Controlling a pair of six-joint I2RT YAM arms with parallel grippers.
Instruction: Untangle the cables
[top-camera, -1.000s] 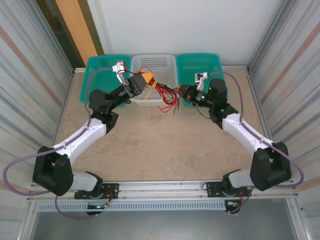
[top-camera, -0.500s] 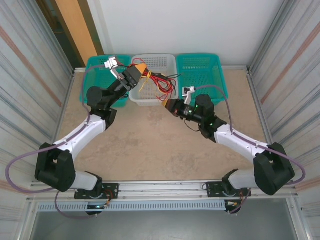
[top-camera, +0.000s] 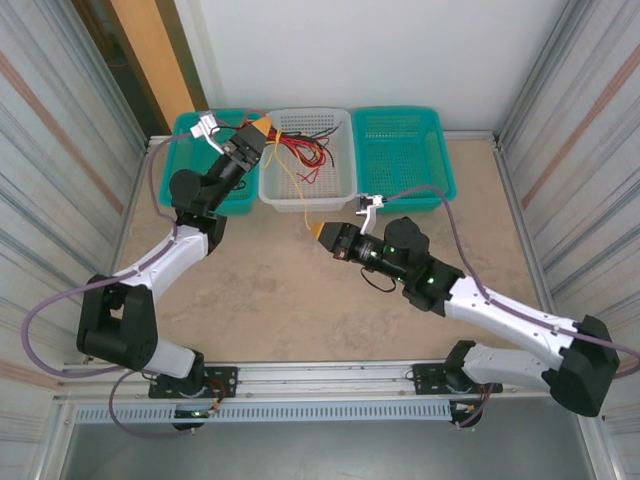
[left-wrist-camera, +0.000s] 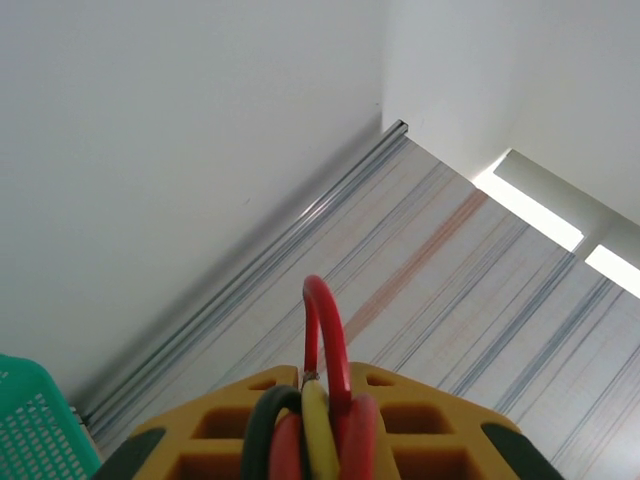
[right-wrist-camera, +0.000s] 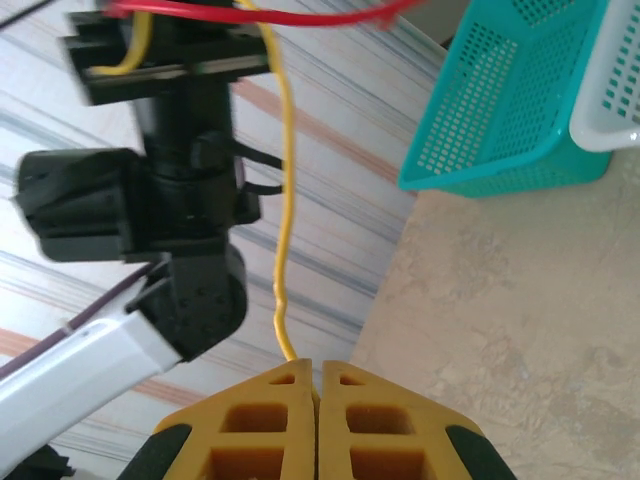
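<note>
Right gripper (top-camera: 321, 231) has drawn back toward the near side, away from the white basket (top-camera: 345, 160), over the last second. It now sits over bare table (top-camera: 270, 300). Left gripper (top-camera: 264, 129) has moved to the left, ending above the seam between the left green basket (top-camera: 190, 135) and the white one.

- Cables (top-camera: 305, 150): a loose tangle of red and black loops hanging from the left gripper over the white basket's far half.
- Yellow wire (top-camera: 297, 190): pulled out of the tangle as a single strand. Its long axis runs far to near, slanting slightly right, from the left gripper down to the right one. It is nearly straight, with small kinks.
- Left wrist view: the fingers pinch red, black and yellow strands together between the pads, and a red loop (left-wrist-camera: 325, 330) stands up past the tips.
- Right wrist view: the fingers (right-wrist-camera: 370, 425) are pressed together. The yellow wire enters at the seam between them and rises toward the blurred left gripper at the top of that view, where a red strand crosses.
</note>
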